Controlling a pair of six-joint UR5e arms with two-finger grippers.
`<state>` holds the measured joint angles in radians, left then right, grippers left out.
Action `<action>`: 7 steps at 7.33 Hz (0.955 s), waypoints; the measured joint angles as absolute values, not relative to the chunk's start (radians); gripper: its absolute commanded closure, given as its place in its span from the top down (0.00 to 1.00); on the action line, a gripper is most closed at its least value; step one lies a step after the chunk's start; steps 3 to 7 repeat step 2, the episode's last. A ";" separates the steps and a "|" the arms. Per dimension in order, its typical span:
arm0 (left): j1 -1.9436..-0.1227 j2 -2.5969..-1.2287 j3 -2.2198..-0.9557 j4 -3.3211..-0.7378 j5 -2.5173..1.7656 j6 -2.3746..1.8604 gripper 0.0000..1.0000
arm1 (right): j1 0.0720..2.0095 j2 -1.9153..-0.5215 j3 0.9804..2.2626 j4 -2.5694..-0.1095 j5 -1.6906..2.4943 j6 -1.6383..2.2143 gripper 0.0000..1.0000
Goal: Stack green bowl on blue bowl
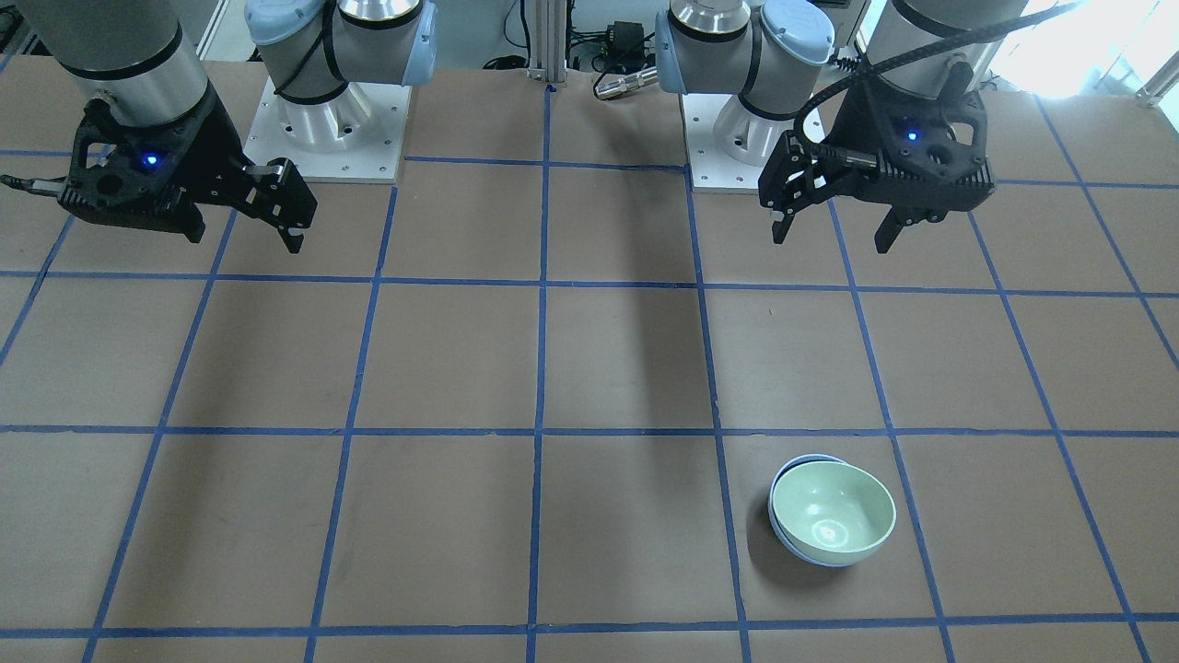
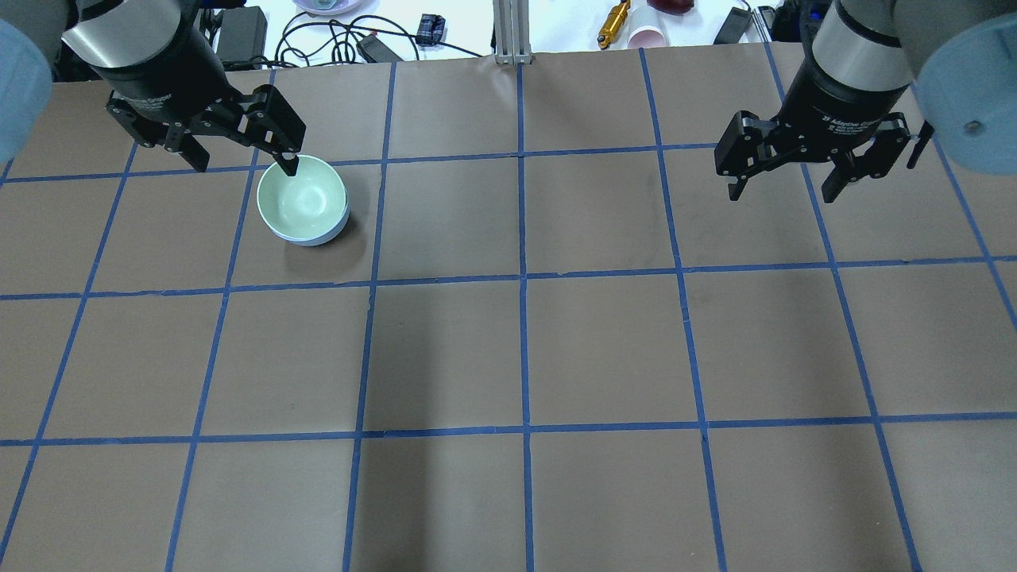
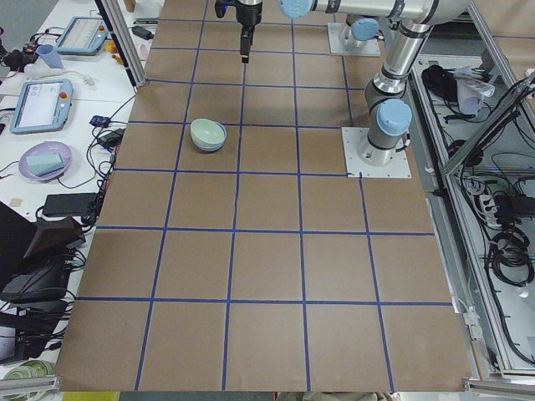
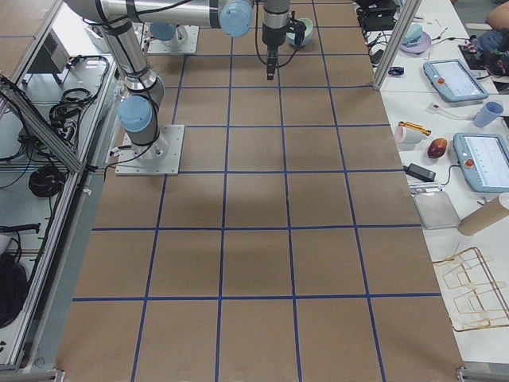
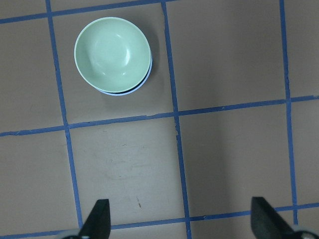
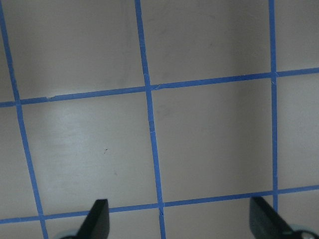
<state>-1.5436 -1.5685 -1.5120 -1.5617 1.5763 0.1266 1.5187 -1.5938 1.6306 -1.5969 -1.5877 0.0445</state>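
The green bowl (image 1: 834,511) sits upright nested inside the blue bowl (image 1: 784,539), of which only a thin rim sliver shows. The stack also shows in the overhead view (image 2: 303,199) and the left wrist view, with the green bowl (image 5: 112,52) over the blue edge (image 5: 125,92). My left gripper (image 1: 832,238) is open and empty, raised well above the table on the robot's side of the stack; its fingertips (image 5: 97,219) frame bare table. My right gripper (image 2: 783,193) is open and empty, high over the other half of the table.
The table (image 2: 604,349) is brown paper with a blue tape grid. The arm base plates (image 1: 322,147) (image 1: 728,157) stand at the robot's edge. Cables, a pink cup (image 2: 647,36) and tablets (image 3: 38,104) lie off the table.
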 measured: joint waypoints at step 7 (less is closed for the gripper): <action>-1.543 -1.566 -1.508 -1.562 1.576 0.126 1.00 | 1.519 -1.594 1.631 -1.597 -1.588 0.044 1.00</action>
